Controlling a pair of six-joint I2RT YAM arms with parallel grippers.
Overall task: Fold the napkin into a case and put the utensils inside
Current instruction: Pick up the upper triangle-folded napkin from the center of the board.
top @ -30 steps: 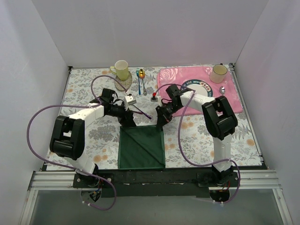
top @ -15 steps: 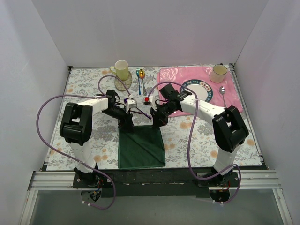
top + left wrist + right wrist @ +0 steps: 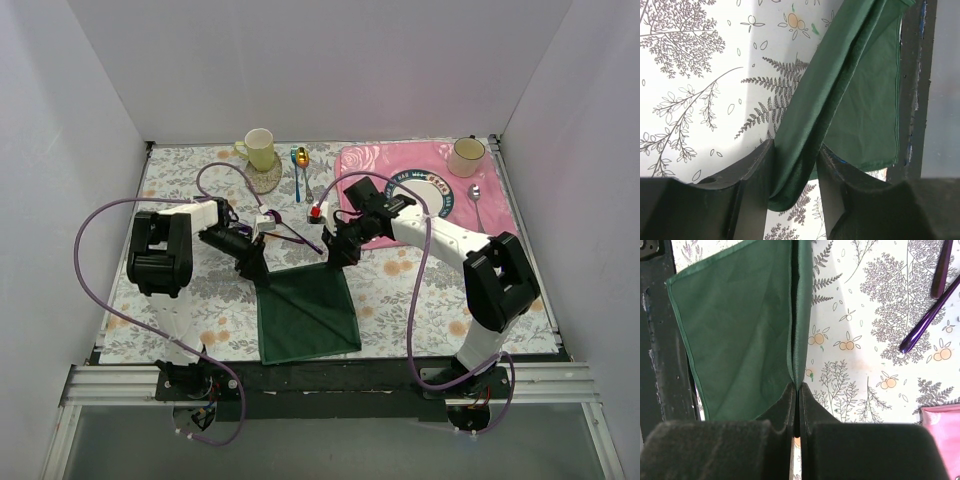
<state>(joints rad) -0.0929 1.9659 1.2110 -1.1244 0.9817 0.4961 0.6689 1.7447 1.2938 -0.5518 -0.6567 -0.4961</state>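
Note:
The dark green napkin lies near the table's front edge, its far edge lifted and pulled taut between both grippers. My left gripper is closing on a thick fold at the far left corner; in the left wrist view that fold of the napkin fills the gap between the fingers. My right gripper is shut on the far right corner, pinching the hem of the napkin thinly. The purple utensils lie just behind the napkin between the arms. Two handles of these utensils show in the right wrist view.
A pale cup on a coaster stands at the back, with blue and gold spoons beside it. The pink placemat at the back right carries a plate, a mug and a silver spoon. The black front rail borders the napkin.
My left jaws are closing on the napkin's far left corner. The left gripper has shifted left and down and the right one has risen, which skews the cloth.

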